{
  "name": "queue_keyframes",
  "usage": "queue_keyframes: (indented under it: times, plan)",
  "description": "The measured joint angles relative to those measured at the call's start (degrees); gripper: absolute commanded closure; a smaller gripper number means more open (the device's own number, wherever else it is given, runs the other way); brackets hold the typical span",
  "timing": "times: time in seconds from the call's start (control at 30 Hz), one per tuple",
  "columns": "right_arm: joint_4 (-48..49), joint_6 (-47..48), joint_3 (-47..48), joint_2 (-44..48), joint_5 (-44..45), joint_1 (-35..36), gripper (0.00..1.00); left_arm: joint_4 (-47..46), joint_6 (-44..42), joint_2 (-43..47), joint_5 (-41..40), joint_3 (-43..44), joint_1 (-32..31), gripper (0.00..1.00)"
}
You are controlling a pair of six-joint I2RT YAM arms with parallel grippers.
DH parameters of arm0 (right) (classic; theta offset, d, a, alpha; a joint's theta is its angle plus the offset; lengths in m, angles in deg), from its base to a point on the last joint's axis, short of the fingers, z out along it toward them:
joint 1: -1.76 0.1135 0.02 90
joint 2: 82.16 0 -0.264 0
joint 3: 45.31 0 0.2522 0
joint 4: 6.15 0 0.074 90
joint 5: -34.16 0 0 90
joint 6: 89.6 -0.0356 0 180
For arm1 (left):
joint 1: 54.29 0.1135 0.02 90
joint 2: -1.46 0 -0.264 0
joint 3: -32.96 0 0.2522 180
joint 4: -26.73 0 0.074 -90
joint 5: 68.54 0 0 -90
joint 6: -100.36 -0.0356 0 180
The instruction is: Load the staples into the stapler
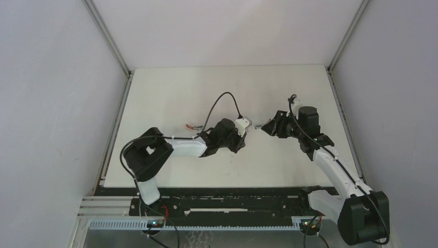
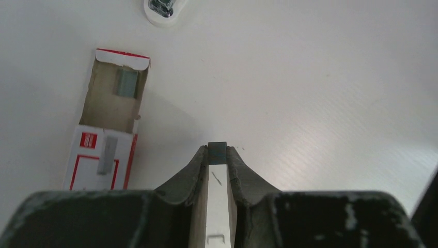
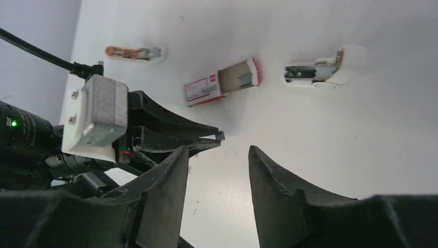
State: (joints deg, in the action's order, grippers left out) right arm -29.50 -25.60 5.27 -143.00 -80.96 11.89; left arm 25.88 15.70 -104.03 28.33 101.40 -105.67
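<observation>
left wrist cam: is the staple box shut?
No, the staple box has its inner tray slid out, with a grey staple strip lying in it.

The white table (image 1: 170,93) is being lit brightly and evenly from overhead — the light is being diffused softly across its matte surface. Only soft shadows are being cast: a pale grey one beside the staple box (image 2: 106,155) in the left wrist view, and faint ones under the arms (image 1: 186,147) in the top view. The left gripper's (image 2: 217,153) fingers (image 2: 181,181) are being rendered dark and blurred, the grey staple strip (image 2: 217,147) pinched at their tips less so. The right gripper's (image 3: 217,165) spread fingers are being shown as softened near-silhouettes.
</observation>
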Motion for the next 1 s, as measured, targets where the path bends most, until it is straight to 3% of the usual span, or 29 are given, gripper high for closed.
queue_keyframes:
  times: [0.23,0.33,0.57,0.73,1.0]
  plan:
    - [1.7,-1.9,-2.1,8.3,-7.1,-0.7,0.48,-4.7,10.7,13.9,4.7,-9.0,1.5,0.81]
    - [4.6,-4.0,-4.0,11.5,-11.5,-0.7,0.41,-8.0,15.8,20.8,8.0,-13.6,3.5,0.81]
    - [20.2,-13.7,-8.5,15.5,-22.3,0.0,0.34,-16.8,26.6,35.1,16.3,-20.3,6.7,0.81]
    - [30.4,-19.0,-9.0,15.5,-24.5,4.9,0.33,-24.6,33.2,43.1,21.5,-22.5,7.3,0.81]
    - [45.0,-25.0,-9.0,15.4,-22.3,14.4,0.35,-32.0,39.2,48.1,25.1,-23.1,7.4,0.81]
